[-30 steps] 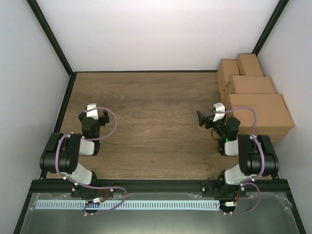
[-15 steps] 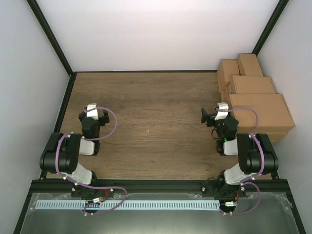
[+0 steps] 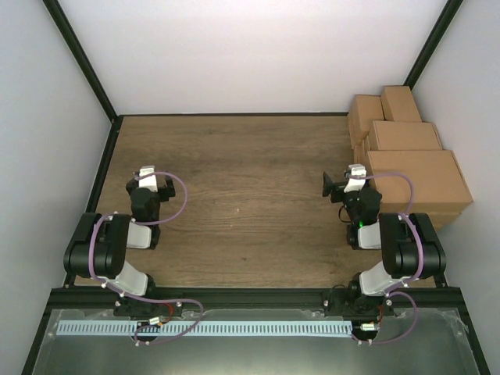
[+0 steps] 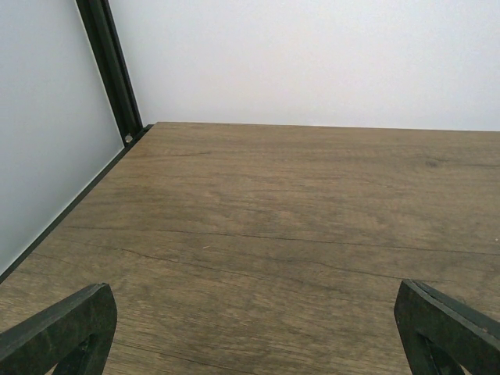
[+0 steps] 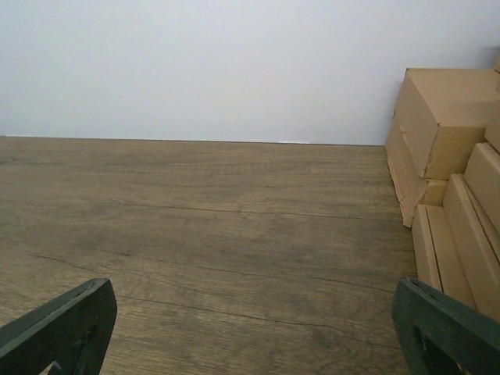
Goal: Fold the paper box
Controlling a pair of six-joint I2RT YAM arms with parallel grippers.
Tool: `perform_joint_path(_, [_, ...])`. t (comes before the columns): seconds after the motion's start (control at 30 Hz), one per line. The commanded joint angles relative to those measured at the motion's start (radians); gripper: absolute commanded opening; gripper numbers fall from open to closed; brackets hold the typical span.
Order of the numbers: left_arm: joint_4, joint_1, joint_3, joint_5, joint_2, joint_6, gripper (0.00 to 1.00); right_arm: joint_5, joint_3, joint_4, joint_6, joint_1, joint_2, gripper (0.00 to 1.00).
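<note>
From above, the brown wood table (image 3: 234, 226) sits inside white walls (image 3: 250, 55) with black posts (image 3: 78, 58) in the far corners. A pile of brown cartons (image 3: 410, 176) stands at the far right. The left gripper (image 3: 152, 185) and the right gripper (image 3: 341, 186) are over the table, well apart, and both hold nothing.

In the left wrist view, the black fingers (image 4: 66, 328) are wide apart, with only wood between them. A black post goes up on the left beside the white wall.

In the right wrist view, the fingers (image 5: 62, 328) are wide apart too. The cartons are stacked on the right. I cannot tell whether the paper box is one of them
</note>
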Motion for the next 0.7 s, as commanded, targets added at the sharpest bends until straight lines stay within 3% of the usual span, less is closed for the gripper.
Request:
perform_joint_path(0.0, [0.038, 0.006, 0.007, 0.02, -0.003, 0.003, 1.0, 0.026, -0.006, 0.053, -0.004, 0.006, 0.007, 1.0])
perform_joint_path(0.67, [0.038, 0.006, 0.007, 0.02, -0.004, 0.004, 1.0, 0.028, -0.004, 0.05, -0.005, 0.006, 0.007, 1.0])
